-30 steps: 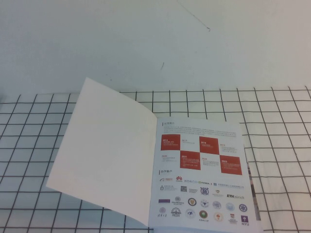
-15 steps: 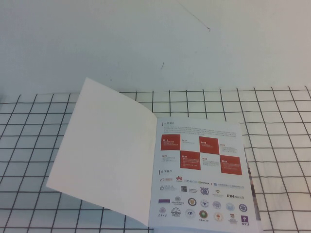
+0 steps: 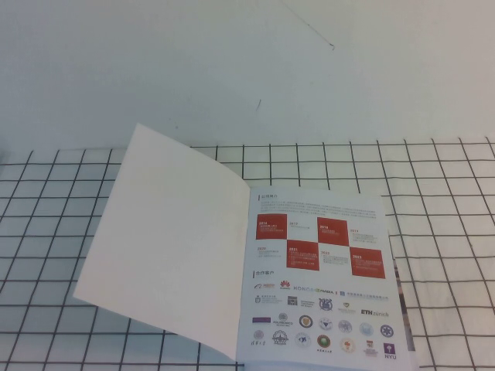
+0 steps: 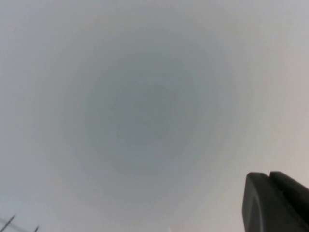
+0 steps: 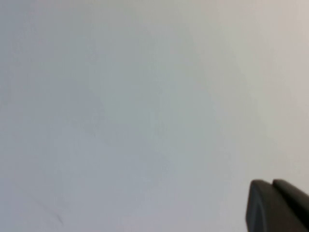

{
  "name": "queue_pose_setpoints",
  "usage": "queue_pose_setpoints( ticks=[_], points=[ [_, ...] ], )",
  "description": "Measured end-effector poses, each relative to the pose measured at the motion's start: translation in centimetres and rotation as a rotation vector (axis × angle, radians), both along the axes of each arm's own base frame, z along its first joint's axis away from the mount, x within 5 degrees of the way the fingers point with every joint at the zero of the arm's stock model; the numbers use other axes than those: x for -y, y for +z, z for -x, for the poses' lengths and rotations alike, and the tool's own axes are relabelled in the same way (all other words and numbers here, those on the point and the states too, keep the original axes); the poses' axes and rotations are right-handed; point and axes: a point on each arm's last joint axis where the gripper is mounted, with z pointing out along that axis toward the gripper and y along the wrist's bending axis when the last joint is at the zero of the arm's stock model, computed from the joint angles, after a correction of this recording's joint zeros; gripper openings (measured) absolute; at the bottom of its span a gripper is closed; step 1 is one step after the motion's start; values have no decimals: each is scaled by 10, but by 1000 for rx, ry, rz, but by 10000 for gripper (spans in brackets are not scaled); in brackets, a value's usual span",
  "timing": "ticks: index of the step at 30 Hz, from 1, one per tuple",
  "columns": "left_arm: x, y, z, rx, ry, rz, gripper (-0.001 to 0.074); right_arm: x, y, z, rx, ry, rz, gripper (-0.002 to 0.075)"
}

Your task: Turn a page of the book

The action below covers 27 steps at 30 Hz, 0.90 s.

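Observation:
The book [image 3: 246,267] lies open on the grid-marked table in the high view. Its blank white cover leaf [image 3: 166,239] is on the left, slightly raised. The page [image 3: 321,270] lies flat on the right, showing red-and-white checker squares above rows of small logos. Neither gripper shows in the high view. In the left wrist view the left gripper [image 4: 269,176] shows only as two dark fingertips pressed together over a plain pale surface. In the right wrist view the right gripper [image 5: 273,182] looks the same, tips together, holding nothing. The book is in neither wrist view.
The black-lined grid mat [image 3: 448,232] covers the near half of the table. A plain white surface [image 3: 232,69] with a few faint marks lies beyond it. The book's near edge runs off the bottom of the high view.

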Motion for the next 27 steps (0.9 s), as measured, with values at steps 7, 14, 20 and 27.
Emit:
queue_pose_setpoints(
  ticks=[7, 14, 20, 27],
  points=[
    [-6, 26, 14, 326, 40, 62, -4, -4, 33, 20, 440, 100, -88, 1],
    [-1, 69, 32, 525, -15, 31, -4, -17, 93, 46, 632, 193, 33, 1],
    [8, 140, 67, 595, 45, -243, -4, -31, 159, 87, 714, 266, 134, 1],
    [4, 183, 48, 281, 151, -437, -4, -25, 206, 88, 539, 169, 93, 1]
  ],
)
